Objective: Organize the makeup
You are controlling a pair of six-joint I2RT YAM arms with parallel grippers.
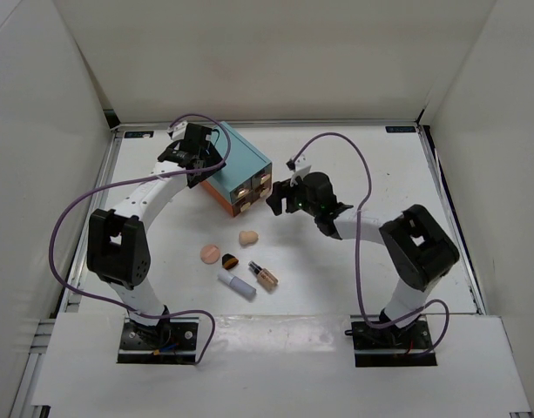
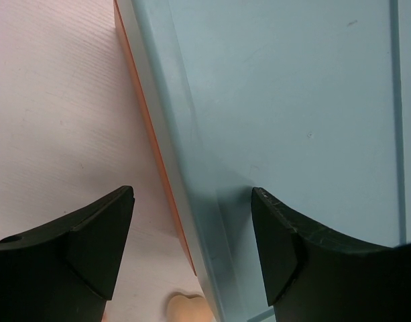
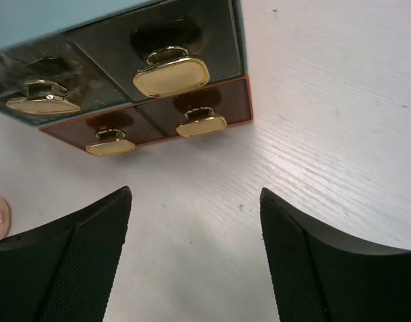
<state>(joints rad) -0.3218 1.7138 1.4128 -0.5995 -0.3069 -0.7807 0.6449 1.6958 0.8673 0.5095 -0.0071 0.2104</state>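
On table [image 1: 380, 261], near side of teal box [image 1: 236, 170]: peach puff [image 1: 210, 253], beige sponge [image 1: 248, 237], white tube [image 1: 237, 286], foundation bottle [image 1: 265, 276], one dark piece [image 1: 228, 259] too small to identify. Left gripper [image 2: 192, 248] gapes empty over the box's far-left edge. Right gripper [image 3: 195, 228] gapes empty before the drawers [image 3: 171, 74], contents hidden.

White arms [image 1: 149, 197] with bulky black joints [image 1: 118, 248] carry looping purple cables [image 1: 358, 270].

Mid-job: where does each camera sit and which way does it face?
Top external: above, behind the bases, looking down at the table; left arm and right arm show.
Left wrist: above the teal box top edge, looking down past the left hand.
Right wrist: low, facing the box's drawer fronts; the right hand frames the view.
Shared: all three see the box.
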